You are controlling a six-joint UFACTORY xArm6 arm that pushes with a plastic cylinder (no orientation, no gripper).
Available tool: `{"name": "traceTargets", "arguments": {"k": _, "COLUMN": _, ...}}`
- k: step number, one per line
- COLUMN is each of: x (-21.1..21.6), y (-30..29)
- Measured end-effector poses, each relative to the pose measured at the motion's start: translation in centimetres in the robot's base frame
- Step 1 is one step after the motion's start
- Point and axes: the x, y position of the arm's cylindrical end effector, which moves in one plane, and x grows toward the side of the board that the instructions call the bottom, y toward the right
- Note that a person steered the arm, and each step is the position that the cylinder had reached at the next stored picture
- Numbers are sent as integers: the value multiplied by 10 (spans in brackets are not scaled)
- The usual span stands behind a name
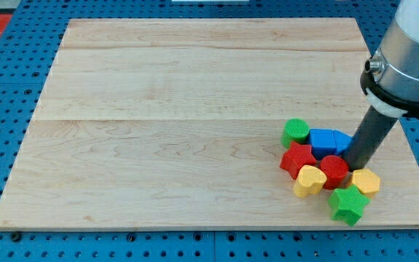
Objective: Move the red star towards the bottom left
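**Tip set among a block cluster at the board's lower right**

My tip [354,167] carries no pincer, only a dark rod, and holds nothing. It rests between the blue block [329,140], the red cylinder [334,172] and the yellow hexagonal block [366,181]. The red star-shaped block [297,159] lies at the cluster's left, beneath the green cylinder [294,132], touching the yellow heart-shaped block [309,180]. A green star [348,204] sits lowest on the pale wooden board [166,124].

Reaching down from the view's top right, rod [369,142] tilted, my tip [353,168] low at the view's right.
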Motion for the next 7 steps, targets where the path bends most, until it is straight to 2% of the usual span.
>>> {"name": "traceTargets", "arguments": {"k": 1, "x": -2, "y": 26}}
{"name": "traceTargets", "arguments": {"k": 3, "x": -34, "y": -25}}
{"name": "traceTargets", "arguments": {"k": 4, "x": -34, "y": -32}}
{"name": "traceTargets", "arguments": {"k": 5, "x": -17, "y": -16}}
{"name": "traceTargets", "arguments": {"k": 7, "x": -1, "y": -76}}
